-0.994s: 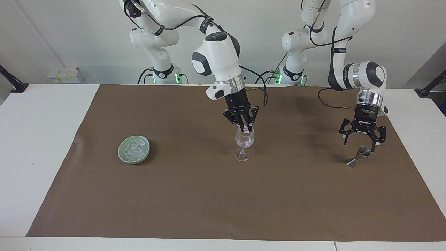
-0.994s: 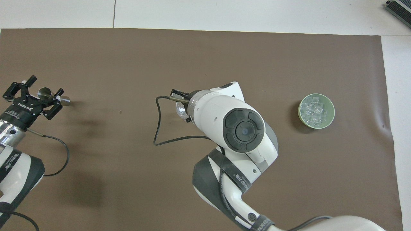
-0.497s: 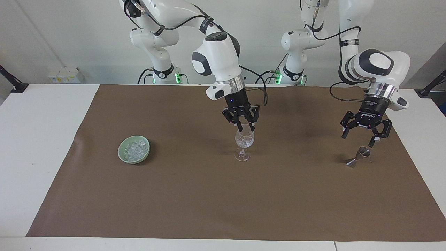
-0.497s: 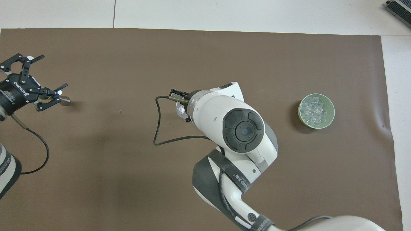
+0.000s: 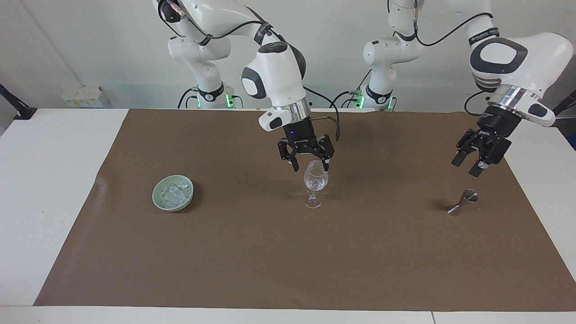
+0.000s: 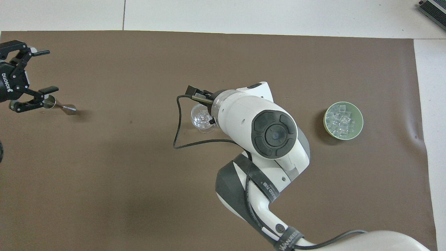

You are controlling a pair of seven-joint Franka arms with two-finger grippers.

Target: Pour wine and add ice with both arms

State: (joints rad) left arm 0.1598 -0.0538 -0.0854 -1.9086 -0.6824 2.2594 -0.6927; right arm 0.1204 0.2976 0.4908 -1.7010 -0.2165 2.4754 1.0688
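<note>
— Pincers first: how do they stand?

— Right pincer [image 5: 306, 159] hangs just above the rim of the stemmed glass [image 5: 315, 184], fingers spread wide with nothing between them. Left pincer [image 5: 473, 157] is up in the air toward the left arm's end of the table [image 5: 54, 189], tilted, spread wide in the overhead view [image 6: 33, 82] — nothing in it either.

— What sits under them?

— Directly below the right pincer the glass stands upright on the brown mat [image 5: 252, 252], with clear chunks glinting in its cup. Below the left pincer, not touching it, a small metal jigger [image 5: 463, 202] rests on the mat.

— And the ice?

— Ice [image 5: 174, 192] lies heaped in the pale green bowl [image 5: 158, 200], well apart from the right pincer, toward the right arm's end of the table.
</note>
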